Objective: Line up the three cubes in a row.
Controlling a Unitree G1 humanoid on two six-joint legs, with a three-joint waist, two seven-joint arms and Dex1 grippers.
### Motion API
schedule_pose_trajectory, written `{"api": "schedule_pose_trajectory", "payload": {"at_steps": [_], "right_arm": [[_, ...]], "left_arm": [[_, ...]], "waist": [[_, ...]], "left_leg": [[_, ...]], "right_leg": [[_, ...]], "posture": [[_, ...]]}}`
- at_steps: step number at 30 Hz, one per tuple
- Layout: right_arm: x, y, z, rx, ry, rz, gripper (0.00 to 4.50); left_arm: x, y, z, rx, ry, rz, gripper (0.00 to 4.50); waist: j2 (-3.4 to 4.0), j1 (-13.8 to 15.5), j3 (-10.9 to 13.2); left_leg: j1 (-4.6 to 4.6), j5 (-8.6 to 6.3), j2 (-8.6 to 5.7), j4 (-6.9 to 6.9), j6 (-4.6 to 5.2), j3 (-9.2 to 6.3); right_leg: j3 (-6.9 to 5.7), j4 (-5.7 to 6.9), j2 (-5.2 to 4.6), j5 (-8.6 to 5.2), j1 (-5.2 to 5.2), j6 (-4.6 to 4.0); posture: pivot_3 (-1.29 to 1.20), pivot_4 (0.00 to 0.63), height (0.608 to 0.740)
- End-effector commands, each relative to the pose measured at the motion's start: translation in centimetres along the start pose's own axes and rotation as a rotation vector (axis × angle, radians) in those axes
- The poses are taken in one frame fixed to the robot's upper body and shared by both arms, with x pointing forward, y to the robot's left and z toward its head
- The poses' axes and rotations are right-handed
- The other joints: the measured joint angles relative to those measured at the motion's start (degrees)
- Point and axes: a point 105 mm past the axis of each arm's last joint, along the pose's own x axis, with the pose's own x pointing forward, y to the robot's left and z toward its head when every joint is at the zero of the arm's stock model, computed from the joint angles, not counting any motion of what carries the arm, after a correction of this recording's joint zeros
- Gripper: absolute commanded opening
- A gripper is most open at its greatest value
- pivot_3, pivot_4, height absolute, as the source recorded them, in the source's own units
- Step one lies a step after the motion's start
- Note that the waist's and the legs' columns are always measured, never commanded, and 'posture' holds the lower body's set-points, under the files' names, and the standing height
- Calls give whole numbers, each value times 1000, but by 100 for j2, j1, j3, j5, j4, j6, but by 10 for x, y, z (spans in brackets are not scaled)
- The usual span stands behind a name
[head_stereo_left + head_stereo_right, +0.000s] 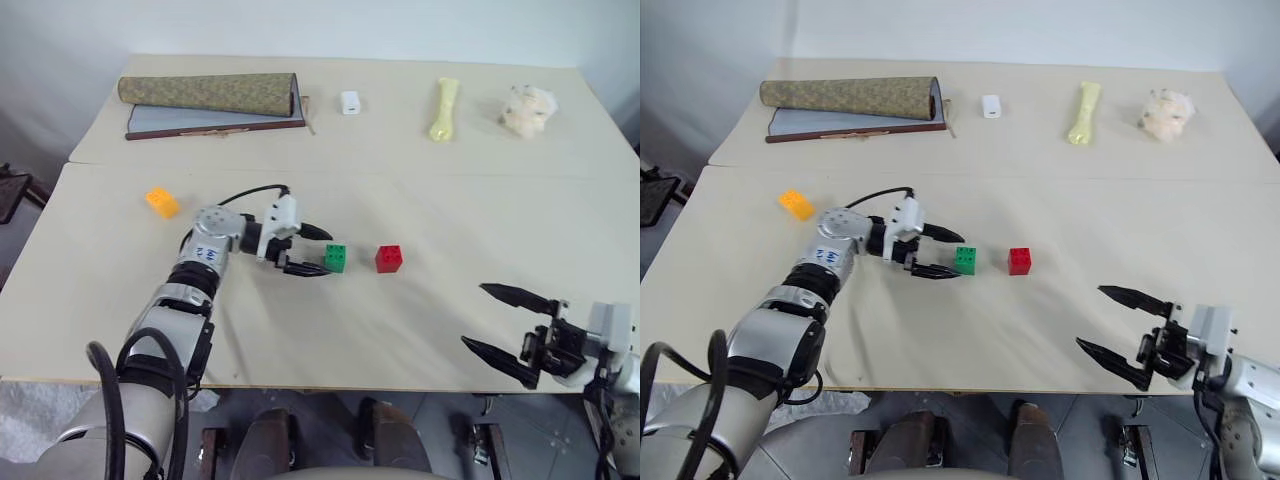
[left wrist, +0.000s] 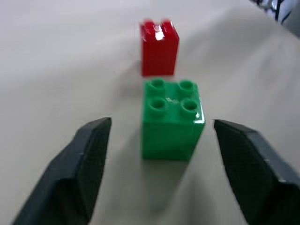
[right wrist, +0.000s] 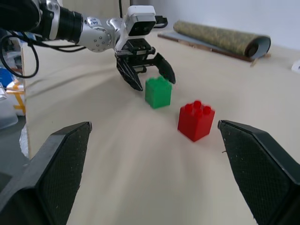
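Cubes: my head view showed the orange one [image 1: 162, 202] at upper left; left gripper [image 2: 159, 140] spread around green [image 2: 172, 119], not touching.

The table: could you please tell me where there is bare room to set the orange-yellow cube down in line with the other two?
Bare cloth lies right of the red cube, up to the right end effector, and in front of both cubes. It is crowded left of the green cube, where the open left end effector sits. The orange-yellow cube lies apart.
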Motion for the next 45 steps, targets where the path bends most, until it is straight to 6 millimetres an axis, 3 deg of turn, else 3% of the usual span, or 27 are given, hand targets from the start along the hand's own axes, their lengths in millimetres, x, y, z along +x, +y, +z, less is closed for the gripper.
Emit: {"api": "schedule_pose_trajectory", "payload": {"at_steps": [1, 2, 5, 6, 10, 15, 18, 20, 24, 30, 33, 40, 45], "right_arm": [[18, -1, 4, -6, -36, 53, 4500], [28, -4, 4, 8, -39, 62, 4500], [53, -9, 8, 35, -70, 83, 4500], [58, -9, 9, 37, -78, 91, 4500], [85, -4, 20, 43, -143, 206, 4500], [97, -2, 24, 30, -155, 272, 4500], [104, -2, 28, 20, -163, 291, 4500], [105, -2, 28, 12, -157, 304, 4500], [106, -4, 28, 16, -154, 303, 4500], [108, -5, 27, 21, -146, 311, 4500], [110, -6, 28, 20, -149, 303, 4500], [110, -9, 31, 11, -140, 280, 4500], [110, -8, 33, -3, -141, 252, 4500]], "left_arm": [[-43, -6, 11, 55, -58, 101, 3615], [-59, -12, 11, 57, -63, 164, 3615], [-99, -29, 11, 21, -81, 393, 4413], [-107, -34, 11, 4, -82, 448, 4463], [-179, -80, -10, -76, -76, 974, 4463], [-207, -140, -32, -200, -13, 1266, 4463], [-236, -186, -58, -304, 28, 1523, 4463], [-236, -202, -65, -357, 15, 1589, 4463], [-225, -186, -58, -317, -11, 1565, 4463], [-212, -117, -33, -269, -83, 1574, 4463], [-211, -88, -25, -234, -55, 1482, 4463], [-237, -32, -33, -246, 59, 1237, 4463], [-243, 4, -35, -263, 96, 1145, 4463]], "waist": [[4, -74, -2], [6, -136, -3], [7, -237, -2], [7, -233, -2], [6, -221, -1], [0, -40, -3], [-2, -12, -6], [-7, 8, -9], [-15, 77, -14], [-17, 47, -16], [-18, 25, -17], [-16, -88, -18], [-18, -67, -17]], "left_leg": [[1, 0, 1, -1, 0, -1], [2, 0, 1, -2, 0, -2], [15, 0, 5, -14, 0, -40], [14, 0, 7, -15, 0, -46], [15, -1, 23, -10, 0, -60], [15, -6, 27, -9, -1, -64], [20, -9, 27, -8, 0, -59], [20, -14, 28, -9, -3, -58], [19, -15, 10, -9, -4, -59], [19, -15, 6, -10, -5, -56], [20, -14, 5, -11, -5, -54], [19, -12, 4, -21, -9, -1], [17, -12, 1, -32, -9, 12]], "right_leg": [[1, 0, 0, 0, 0, 0], [1, 2, 0, 0, 0, -1], [15, 4, -2, -1, -2, -2], [13, 4, -2, -1, -3, -2], [16, 6, -15, -1, 2, -2], [10, -3, -16, -1, 10, -3], [15, -8, -16, 1, 14, -5], [13, -9, -12, 1, 12, -6], [9, -8, -10, 0, 10, -10], [12, -3, -8, 2, 8, -13], [11, -1, -5, 2, 7, -13], [5, -1, 3, 0, 1, -16], [-8, -7, 2, 0, -5, -16]], "posture": [[0, 150, 740], [0, 150, 740], [0, 150, 740], [0, 150, 740], [0, 150, 740], [0, 150, 740], [0, 150, 740], [0, 150, 740], [0, 150, 740], [0, 150, 740], [0, 150, 740], [0, 150, 740], [0, 150, 740]]}}
